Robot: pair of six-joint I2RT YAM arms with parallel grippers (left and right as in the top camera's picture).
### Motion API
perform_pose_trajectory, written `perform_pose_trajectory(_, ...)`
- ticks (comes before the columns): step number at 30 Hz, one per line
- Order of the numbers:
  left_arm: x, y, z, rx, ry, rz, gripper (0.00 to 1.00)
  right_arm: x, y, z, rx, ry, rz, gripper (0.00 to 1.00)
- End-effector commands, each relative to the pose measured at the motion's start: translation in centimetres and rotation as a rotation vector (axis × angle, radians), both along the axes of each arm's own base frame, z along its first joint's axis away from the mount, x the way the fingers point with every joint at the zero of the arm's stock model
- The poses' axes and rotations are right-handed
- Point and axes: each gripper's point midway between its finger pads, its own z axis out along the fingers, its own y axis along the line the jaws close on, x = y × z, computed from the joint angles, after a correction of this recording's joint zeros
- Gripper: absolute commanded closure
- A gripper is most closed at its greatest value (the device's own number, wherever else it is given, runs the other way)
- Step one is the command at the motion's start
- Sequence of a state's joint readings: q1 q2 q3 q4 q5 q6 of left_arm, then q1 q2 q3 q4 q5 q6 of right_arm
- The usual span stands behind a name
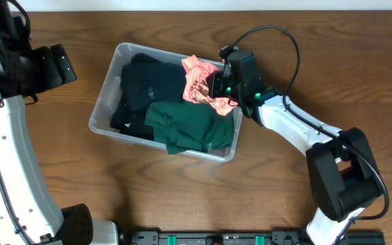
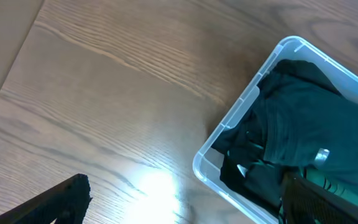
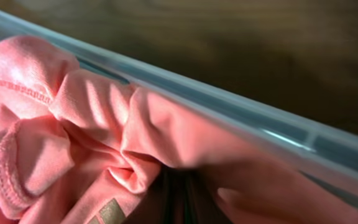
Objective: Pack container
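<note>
The container (image 1: 105, 95) sits mid-frame on the bench (image 1: 182, 197), holding a dark garment (image 1: 148, 85) and a green garment (image 1: 192, 126). My right pincer (image 1: 222, 85) is at its upper-right rim, pinching a pink garment (image 1: 197, 80). My left pincer (image 1: 61, 63) is spread wide, apart from the container's upper-left side.

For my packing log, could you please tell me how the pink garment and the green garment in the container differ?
The pink garment is crumpled against the container wall beside the right gripper. The green garment lies flatter, spread along the long near wall. Pink shows the smaller patch, green the larger. Both sit in that container.
</note>
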State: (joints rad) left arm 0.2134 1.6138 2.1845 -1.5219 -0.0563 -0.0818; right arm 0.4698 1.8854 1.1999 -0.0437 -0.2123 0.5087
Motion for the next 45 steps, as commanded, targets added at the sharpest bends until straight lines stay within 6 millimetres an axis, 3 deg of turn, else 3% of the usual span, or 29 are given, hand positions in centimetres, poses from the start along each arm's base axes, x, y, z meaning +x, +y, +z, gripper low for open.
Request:
perform_pose_trajectory(1,-0.3,0.2,0.0,0.004,0.004,0.013,0.02,-2.0,-0.2,-2.6,-0.052,0.054,0.085,0.89)
perform_pose_trajectory(4,-0.3,0.2,0.0,0.004,0.004,0.013,0.02,-1.6,1.5,2.1,0.06,-0.047,0.155,0.83)
perform_pose_trajectory(9,-0.3,0.2,0.0,0.004,0.004,0.013,0.02,-0.9,2.8,11.9,0.196,-0.314,0.202,0.86)
perform_pose_trajectory(11,-0.3,0.2,0.0,0.004,0.004,0.013,0.02,-0.7,3.2,14.4,0.243,-0.388,0.199,0.95)
perform_pose_trajectory(13,-0.3,0.2,0.0,0.004,0.004,0.013,0.02,-0.3,3.6,14.9,0.281,-0.4,0.183,0.99)
perform_pose_trajectory(15,-0.3,0.2,0.0,0.004,0.004,0.013,0.02,0.1,4.0,13.9,0.287,-0.387,0.173,0.99)
perform_pose_trajectory(17,-0.3,0.2,0.0,0.004,0.004,0.013,0.02,0.4,4.4,11.5,0.269,-0.341,0.174,0.99)
perform_pose_trajectory(20,-0.3,0.2,0.0,0.004,0.004,0.013,0.02,0.4,5.2,5.9,0.238,-0.21,0.175,0.99)
perform_pose_trajectory(23,-0.3,0.2,0.0,0.004,0.004,0.013,0.02,-1.1,5.8,-0.7,0.176,-0.045,0.194,0.99)
perform_pose_trajectory(25,-0.3,0.2,0.0,0.004,0.004,0.013,0.02,-1.9,5.5,-3.8,0.133,0.03,0.197,0.99)
perform_pose_trajectory(27,-0.3,0.2,0.0,0.004,0.004,0.013,0.02,-2.3,4.7,-5.7,0.083,0.065,0.209,0.99)
perform_pose_trajectory(29,-0.3,0.2,0.0,0.004,0.004,0.013,0.02,-1.9,3.4,-5.9,0.062,0.076,0.19,0.99)
perform_pose_trajectory(31,-0.3,0.2,0.0,0.004,0.004,0.013,0.02,-1.0,2.2,-4.6,0.067,0.059,0.166,0.99)
perform_pose_trajectory(33,-0.3,0.2,0.0,0.004,0.004,0.013,0.02,0.0,1.4,-2.1,0.089,0.015,0.165,0.99)
perform_pose_trajectory(35,-0.3,0.2,0.0,0.004,0.004,0.013,0.02,0.8,0.7,2.1,0.126,-0.069,0.202,0.94)
perform_pose_trajectory(36,-0.3,0.2,0.0,0.004,0.004,0.013,0.02,1.0,0.3,4.4,0.143,-0.112,0.222,0.87)
perform_pose_trajectory(38,-0.3,0.2,0.0,0.004,0.004,0.013,0.02,1.0,-0.8,9.6,0.157,-0.217,0.26,0.62)
perform_pose_trajectory(41,-0.3,0.2,0.0,0.004,0.004,0.013,0.02,0.4,-3.1,15.3,0.13,-0.316,0.264,0.34)
perform_pose_trajectory(43,-0.3,0.2,0.0,0.004,0.004,0.013,0.02,-0.7,-5.1,18.9,0.074,-0.394,0.277,0.08)
perform_pose_trajectory(44,-0.3,0.2,0.0,0.004,0.004,0.013,0.02,-1.2,-6.0,20.1,0.048,-0.417,0.271,0.01)
perform_pose_trajectory(45,-0.3,0.2,0.0,0.004,0.004,0.013,0.02,-1.6,-6.9,21.1,0.022,-0.433,0.252,0.01)
